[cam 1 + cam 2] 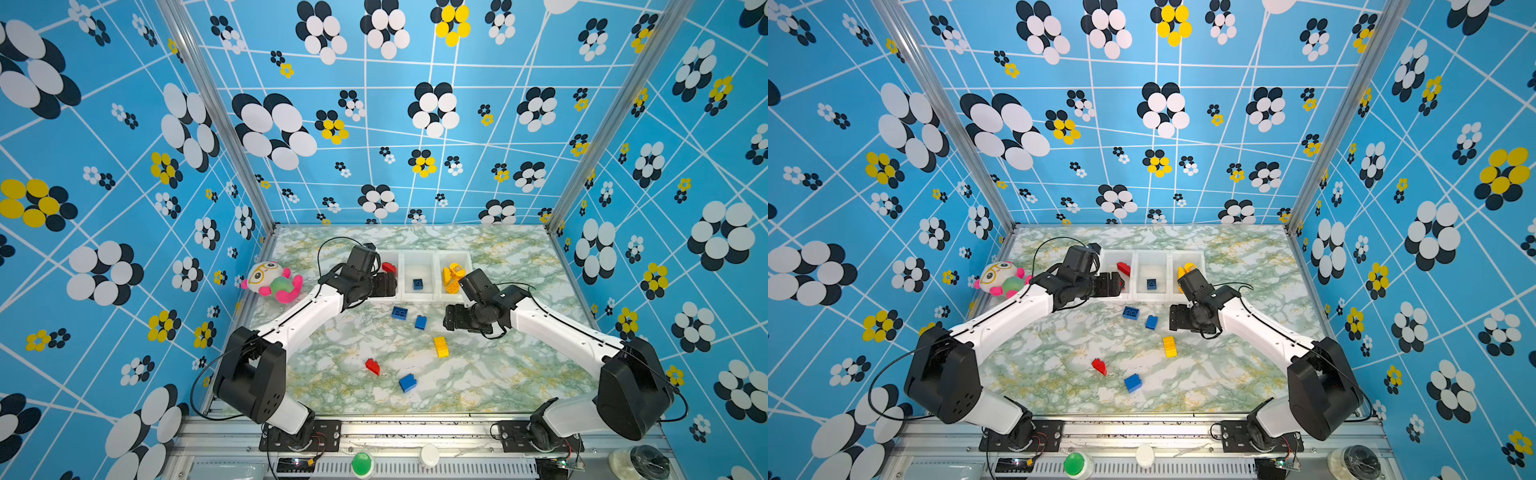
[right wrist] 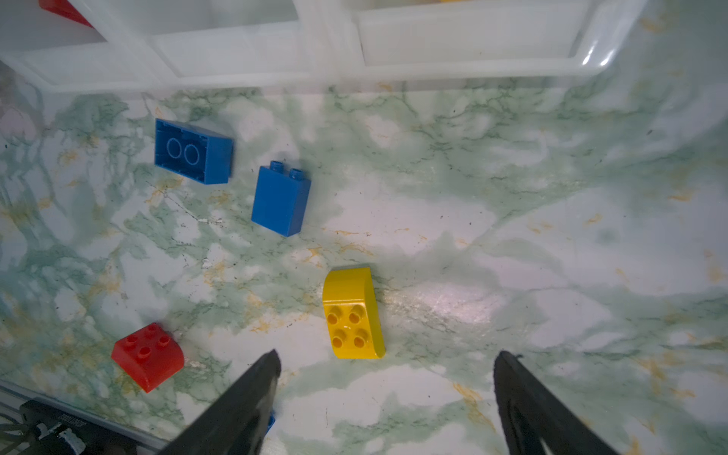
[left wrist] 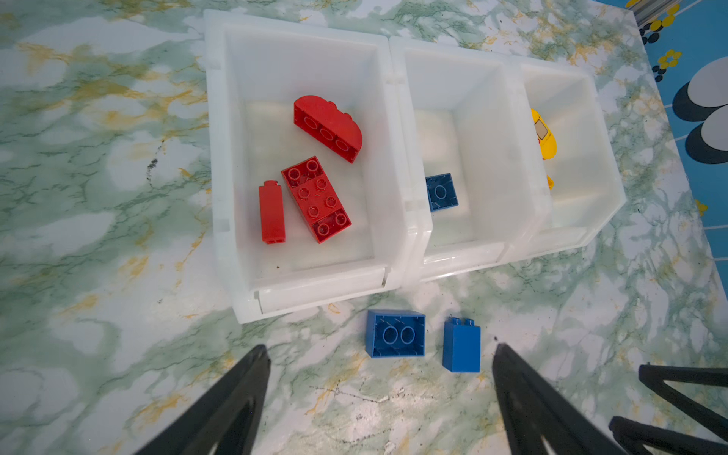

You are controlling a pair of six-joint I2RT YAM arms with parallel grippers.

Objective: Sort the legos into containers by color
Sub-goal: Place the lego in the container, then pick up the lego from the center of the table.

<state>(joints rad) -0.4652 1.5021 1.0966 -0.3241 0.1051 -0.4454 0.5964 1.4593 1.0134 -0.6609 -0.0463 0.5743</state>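
Left gripper [image 3: 380,398]: jaws apart, empty, above red bin [image 3: 236,165]. Right gripper [image 2: 388,402]: apart, empty, over yellow brick [image 2: 352,313]. Five bricks loose. Next: descend, clamp yellow.

Pink-and-green plush toy [image 1: 272,282] on marbled table [image 1: 478,374], green button [image 1: 361,462] in front.

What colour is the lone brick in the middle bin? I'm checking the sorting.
Blue, clearest in the left wrist view.
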